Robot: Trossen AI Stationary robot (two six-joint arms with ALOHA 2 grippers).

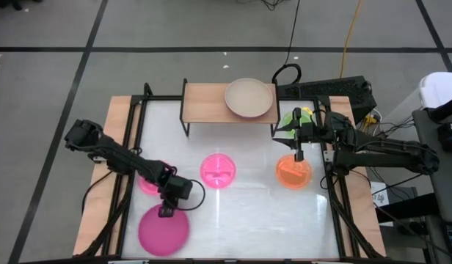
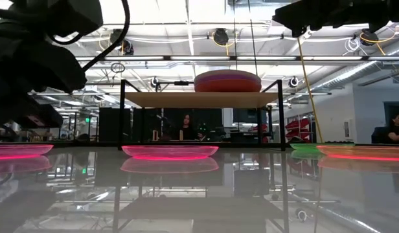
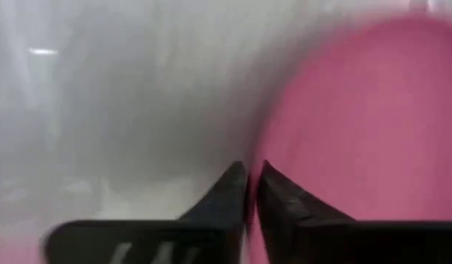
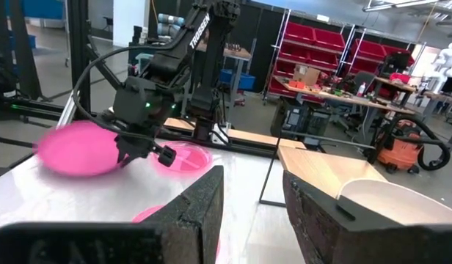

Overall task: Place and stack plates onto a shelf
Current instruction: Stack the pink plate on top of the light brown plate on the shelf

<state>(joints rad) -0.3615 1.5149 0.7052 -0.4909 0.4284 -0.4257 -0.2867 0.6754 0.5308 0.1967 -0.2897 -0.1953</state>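
Observation:
My left gripper [image 1: 166, 211] is shut on the far rim of the large magenta plate [image 1: 163, 231] at the table's near left; the plate also shows in the right wrist view [image 4: 79, 147]. My right gripper [image 1: 299, 154] is open and empty, above the far edge of the orange divided plate [image 1: 293, 174]. The light-wood shelf [image 1: 204, 103] stands at the far edge, with a beige plate [image 1: 249, 97] on its right half. A pink divided plate [image 1: 217, 170] lies mid-table, a green plate [image 1: 298, 117] lies by the shelf's right end, and a small pink plate [image 1: 147, 183] lies partly under my left arm. My left gripper pinches the magenta plate's rim [image 3: 264, 158] between its two fingers [image 3: 285, 202]. The fingers point down at the plate's far edge. In the right wrist view the plate looks tilted, with the held side raised; whether its near edge rests on the table I cannot tell.
Black frame rails [image 1: 134, 139] run along the table's left and right sides. Cables and a dark box [image 1: 336, 92] lie behind the shelf's right end. Bare white tabletop [image 1: 248, 220] lies between the plates at the near middle.

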